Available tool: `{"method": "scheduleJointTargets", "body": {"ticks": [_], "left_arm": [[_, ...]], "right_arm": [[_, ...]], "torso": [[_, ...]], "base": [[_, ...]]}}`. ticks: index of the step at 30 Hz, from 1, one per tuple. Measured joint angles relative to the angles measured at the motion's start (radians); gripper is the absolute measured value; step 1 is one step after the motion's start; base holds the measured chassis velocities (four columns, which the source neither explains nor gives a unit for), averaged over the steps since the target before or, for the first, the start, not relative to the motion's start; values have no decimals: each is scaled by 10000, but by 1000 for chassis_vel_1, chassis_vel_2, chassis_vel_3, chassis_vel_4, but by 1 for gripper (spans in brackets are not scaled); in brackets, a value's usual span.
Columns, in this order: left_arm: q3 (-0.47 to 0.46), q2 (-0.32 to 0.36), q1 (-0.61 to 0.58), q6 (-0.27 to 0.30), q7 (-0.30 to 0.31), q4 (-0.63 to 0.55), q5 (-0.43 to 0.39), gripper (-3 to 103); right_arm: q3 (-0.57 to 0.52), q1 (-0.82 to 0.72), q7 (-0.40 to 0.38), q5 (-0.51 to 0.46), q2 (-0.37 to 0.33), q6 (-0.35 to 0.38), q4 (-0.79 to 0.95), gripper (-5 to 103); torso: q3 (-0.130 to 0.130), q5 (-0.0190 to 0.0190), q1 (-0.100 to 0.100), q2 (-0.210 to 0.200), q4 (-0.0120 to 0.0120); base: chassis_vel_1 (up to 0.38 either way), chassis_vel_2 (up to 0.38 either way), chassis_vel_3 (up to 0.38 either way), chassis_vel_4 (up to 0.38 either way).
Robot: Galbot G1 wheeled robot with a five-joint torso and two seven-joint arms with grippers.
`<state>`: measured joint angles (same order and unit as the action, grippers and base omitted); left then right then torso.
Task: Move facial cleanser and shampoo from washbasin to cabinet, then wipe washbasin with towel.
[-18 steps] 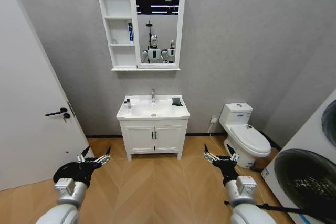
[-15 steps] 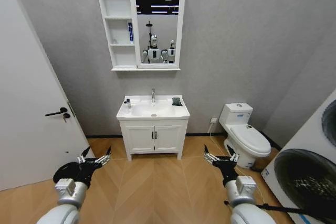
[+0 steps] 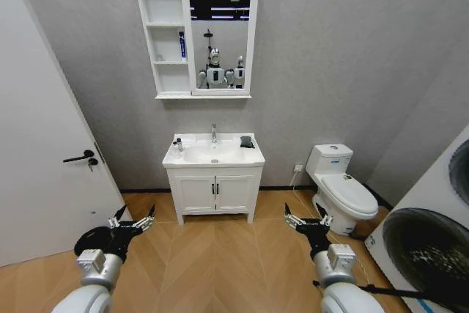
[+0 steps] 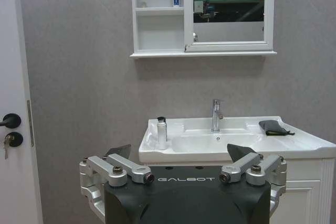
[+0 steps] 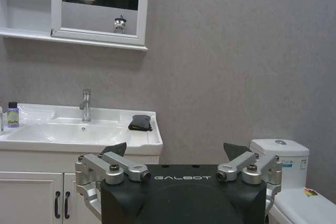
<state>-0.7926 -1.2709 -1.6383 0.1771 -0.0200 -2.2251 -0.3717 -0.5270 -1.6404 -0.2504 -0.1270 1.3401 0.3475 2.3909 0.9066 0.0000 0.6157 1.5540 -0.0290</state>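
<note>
The robot stands back from the washbasin (image 3: 213, 153) at the frame's centre, both arms held low near the bottom edge, probably parked clear for the approach. The left pincer (image 3: 133, 219) and right pincer (image 3: 303, 218) are spread, holding nothing; each housing reads "GALBOT". A small bottle (image 4: 162, 132) stands on the basin's left, the dark towel (image 3: 248, 141) on its right. The cabinet (image 3: 196, 36) hangs above, a blue item, possibly the cleanser, on its shelf.

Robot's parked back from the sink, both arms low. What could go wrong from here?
1. The bottle stands at the washbasin's left edge; a clumsy approach could tip it off.
2. The towel lies at the far right, near the rim, and may slide off.
3. Both the left gripper and right gripper are open and low, so the door handle may get clipped.
</note>
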Motion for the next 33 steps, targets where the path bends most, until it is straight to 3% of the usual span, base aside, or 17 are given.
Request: {"method": "scheduleJointTargets", "body": {"ticks": [23, 33], "left_arm": [[-16, -99, -12, -13, -25, -87, 7, 100], [-24, -215, -78, -50, -71, -117, 41, 100]], "right_arm": [[-23, -140, 28, 84, 79, -135, -93, 100], [5, -163, 30, 128, 102, -195, -91, 100]], "torso": [[-1, 0, -5, 2, 0], [2, 5, 3, -2, 3]], "base": [[-9, 11, 8, -10], [-161, 159, 185, -180]]}}
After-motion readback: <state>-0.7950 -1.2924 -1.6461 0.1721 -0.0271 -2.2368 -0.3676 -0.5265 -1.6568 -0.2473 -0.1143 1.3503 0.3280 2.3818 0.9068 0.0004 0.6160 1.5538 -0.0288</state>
